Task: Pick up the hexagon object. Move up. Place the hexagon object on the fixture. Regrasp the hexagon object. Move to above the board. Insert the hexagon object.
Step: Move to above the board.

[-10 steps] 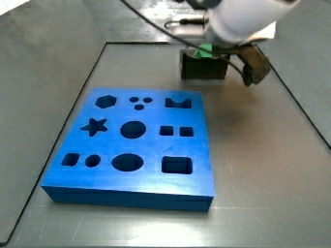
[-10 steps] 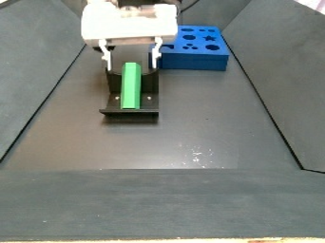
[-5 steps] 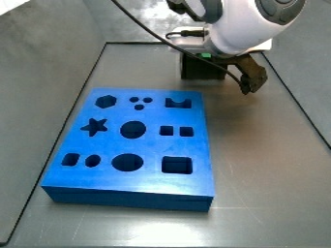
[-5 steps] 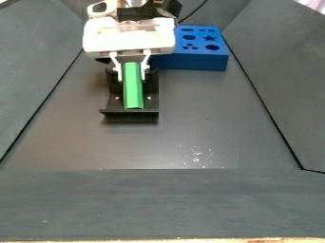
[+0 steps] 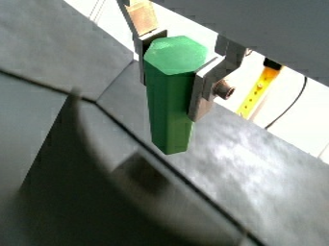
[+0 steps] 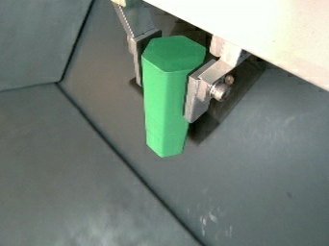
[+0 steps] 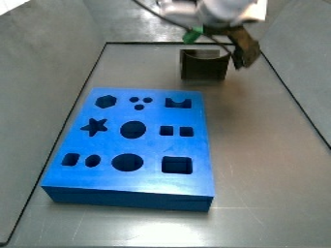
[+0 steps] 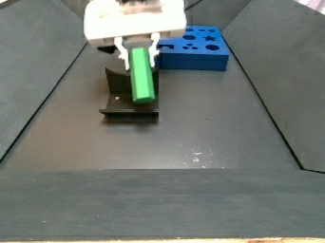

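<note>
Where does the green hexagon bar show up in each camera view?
Wrist view: hexagon bar centre, between the hand's fingers.
Wrist view: bar centre, clamped.
Side view: a green sliver at top, above the fixture.
Side view: bar upper centre, above the fixture.
Shared landmark: the fixture, in both side views.

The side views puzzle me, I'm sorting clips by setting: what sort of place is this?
Probably a lab test cell for robot insertion trials: a dark walled floor, a large blue board with shaped cut-outs, a dark notched fixture, and the gripper above it holding a bright green hexagonal bar.
</note>
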Controlling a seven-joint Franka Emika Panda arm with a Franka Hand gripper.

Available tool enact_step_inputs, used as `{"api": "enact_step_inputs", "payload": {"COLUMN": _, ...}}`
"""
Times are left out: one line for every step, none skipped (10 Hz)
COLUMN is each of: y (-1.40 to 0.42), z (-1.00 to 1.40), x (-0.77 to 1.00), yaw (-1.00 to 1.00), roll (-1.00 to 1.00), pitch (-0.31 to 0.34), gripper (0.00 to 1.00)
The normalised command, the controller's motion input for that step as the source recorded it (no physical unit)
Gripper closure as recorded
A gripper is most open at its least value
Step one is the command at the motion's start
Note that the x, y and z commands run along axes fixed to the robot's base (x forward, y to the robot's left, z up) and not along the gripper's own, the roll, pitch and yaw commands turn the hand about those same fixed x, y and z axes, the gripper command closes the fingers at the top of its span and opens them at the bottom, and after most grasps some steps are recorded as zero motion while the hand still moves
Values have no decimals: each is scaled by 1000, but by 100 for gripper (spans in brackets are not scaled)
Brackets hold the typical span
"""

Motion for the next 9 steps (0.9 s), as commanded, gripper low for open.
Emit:
{"api": "enact_step_inputs", "payload": {"y": 211, "z": 1000, "x": -276, "yaw": 54, "roll": -130, "pitch": -49, "gripper": 100}}
{"api": "enact_step_inputs", "payload": {"y": 200, "z": 1000, "x": -267, "yaw": 35, "roll": -107, "pitch": -74, "gripper": 100}}
{"api": "enact_step_inputs", "payload": {"y": 191, "z": 1000, "x": -257, "yaw": 12, "roll": -100, "pitch": -86, "gripper": 100}}
{"api": "enact_step_inputs", "payload": {"y": 178, "z": 1000, "x": -243, "yaw": -17, "roll": -96, "pitch": -91, "gripper": 100}}
{"api": "enact_step_inputs", "payload": {"y": 174, "z": 1000, "x": -238, "yaw": -30, "roll": -93, "pitch": -89, "gripper": 100}}
{"api": "enact_step_inputs", "payload": {"y": 162, "z": 1000, "x": -227, "yaw": -52, "roll": -95, "pitch": -78, "gripper": 100}}
{"api": "enact_step_inputs", "payload": {"y": 156, "z": 1000, "x": -222, "yaw": -67, "roll": -94, "pitch": -66, "gripper": 100}}
{"api": "enact_step_inputs", "payload": {"y": 144, "z": 1000, "x": -211, "yaw": -75, "roll": -100, "pitch": -46, "gripper": 100}}
{"api": "enact_step_inputs", "payload": {"y": 138, "z": 1000, "x": -203, "yaw": -76, "roll": -104, "pitch": -34, "gripper": 100}}
